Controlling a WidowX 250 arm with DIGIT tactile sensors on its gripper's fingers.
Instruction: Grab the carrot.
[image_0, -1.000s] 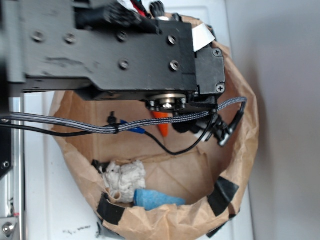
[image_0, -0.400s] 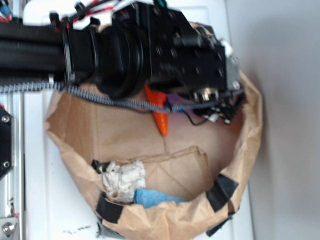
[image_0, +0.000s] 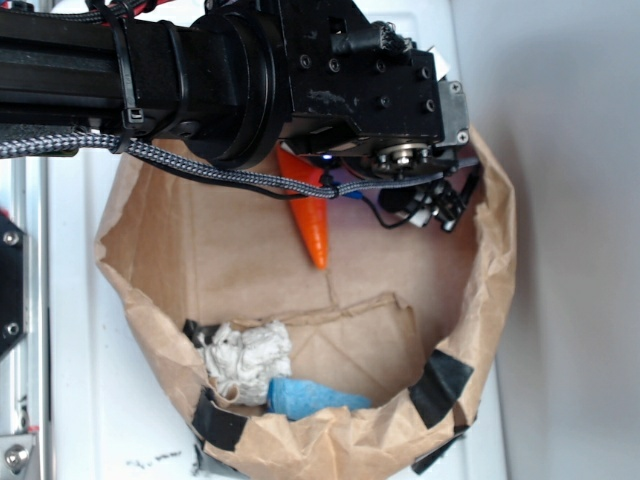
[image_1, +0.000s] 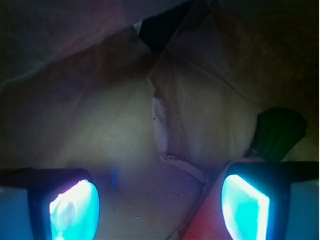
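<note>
1. Your hand (image_1: 160, 205) hung inside the brown paper bag (image_0: 480, 300), its 2 glowing pads (image_1: 74, 210) spread apart with nothing between them.
2. The carrot (image_0: 310, 225) lay on the bag floor under the arm, tip pointing toward the cloth wad (image_0: 245, 355) and blue cone (image_0: 315, 397); in the wrist view its green stem (image_1: 277, 132) sat just beside the right-side pad.
3. To grip well, you needed to shift toward that side until the orange body was centred, then lower and close across its width, clear of the bag wall.
</note>
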